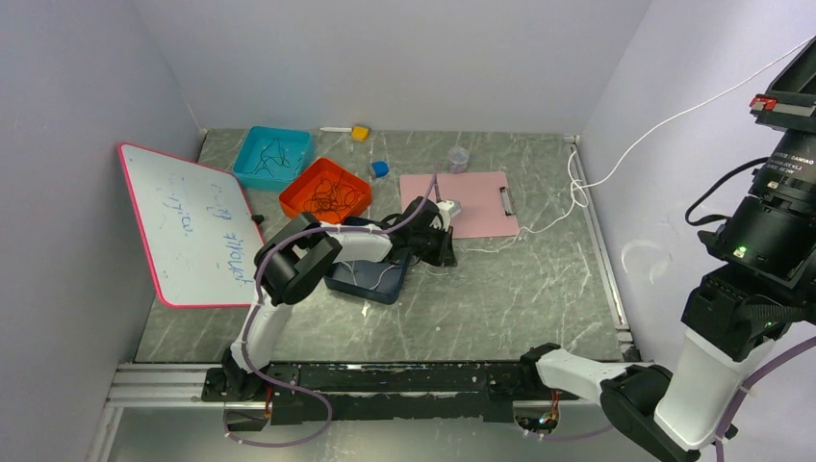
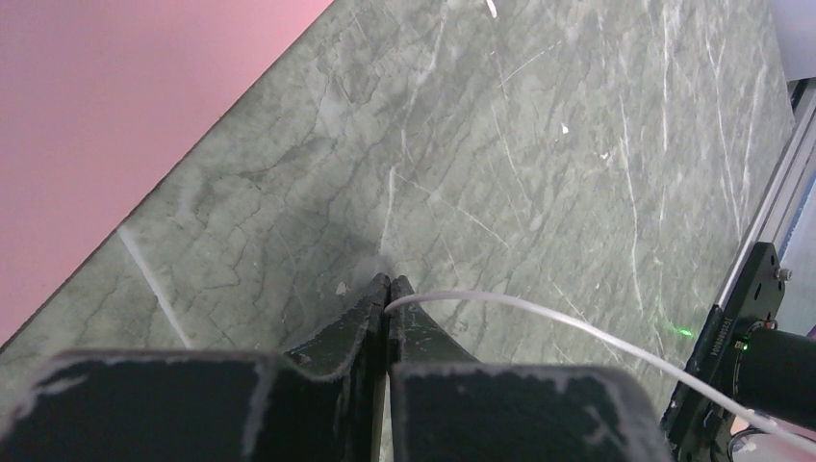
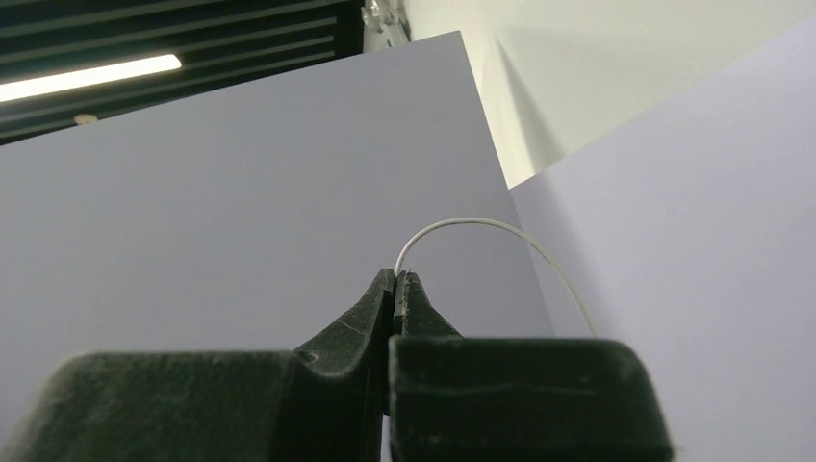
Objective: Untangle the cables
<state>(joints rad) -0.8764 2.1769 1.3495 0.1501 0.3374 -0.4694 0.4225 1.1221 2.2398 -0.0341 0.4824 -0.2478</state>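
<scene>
White cable, clamped in left pincer

Top camera looks down from behind on the whole table; left wrist, close above it, shares the pink mat; right wrist faces up at walls.

Cup behind clipboard, whiteboard far left of both.

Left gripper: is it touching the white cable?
Touching. Left wrist view shows the left gripper shut on the white cable, which arcs off rightward from its fingertips.
</scene>
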